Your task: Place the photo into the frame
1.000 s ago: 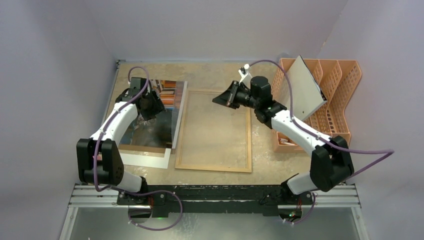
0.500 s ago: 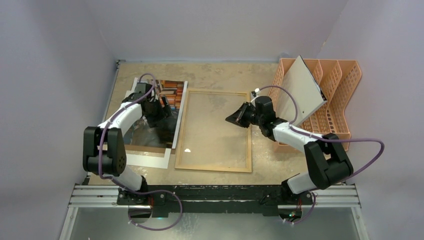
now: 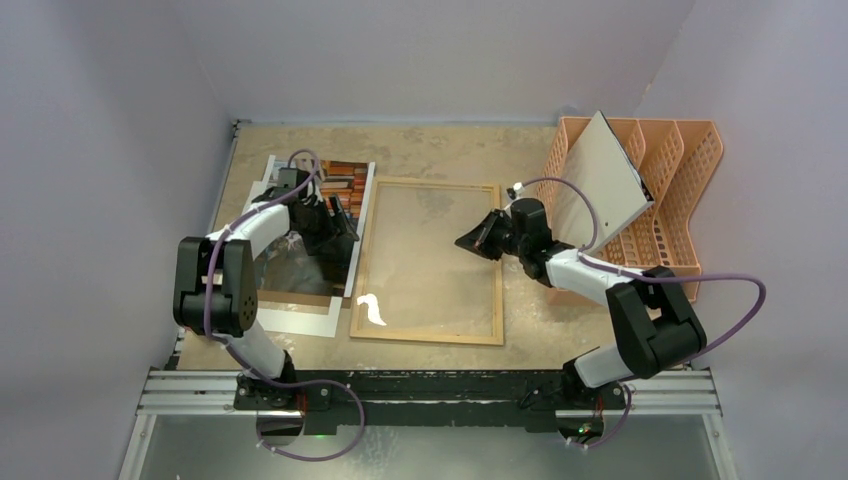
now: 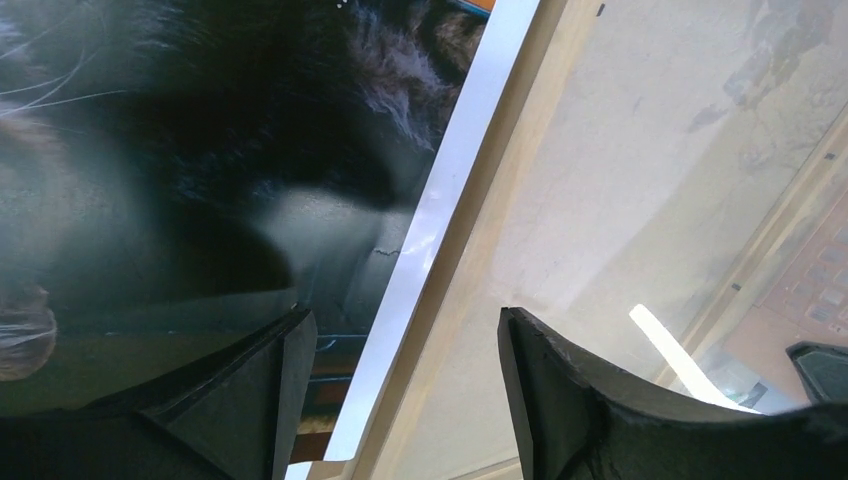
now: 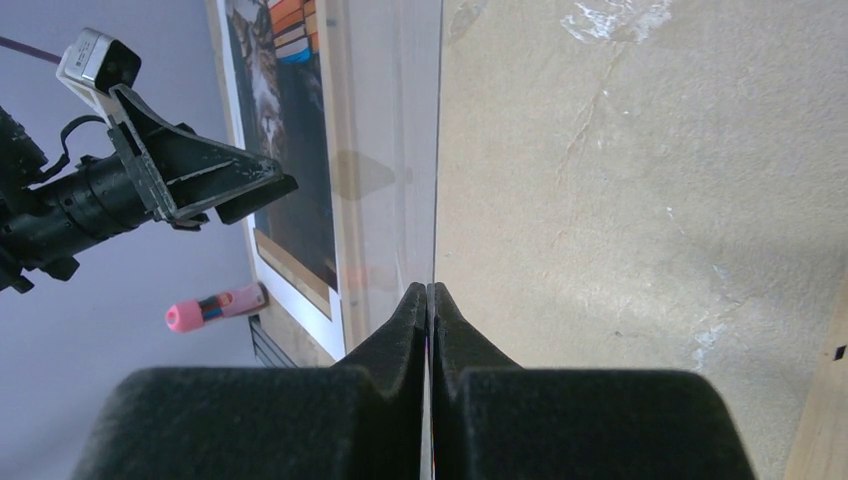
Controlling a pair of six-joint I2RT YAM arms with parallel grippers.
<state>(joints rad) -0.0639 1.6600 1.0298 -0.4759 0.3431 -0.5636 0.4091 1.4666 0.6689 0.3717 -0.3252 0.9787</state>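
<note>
The right fingers (image 5: 390,340) have dropped to the thin light-wood rectangular frame (image 3: 425,336) and pinch shut on its clear pane (image 3: 372,310); fresh glare suggests the pane is tilting up. The left fingers (image 4: 250,400), spread open, have shifted over the near edge of the rectangular paper cat photo (image 3: 300,268), which lies on the surface beside the frame.

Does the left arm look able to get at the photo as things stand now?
Probably yes: the left claw hangs open over the right edge of the photo, and nothing lies on top of it there.
</note>
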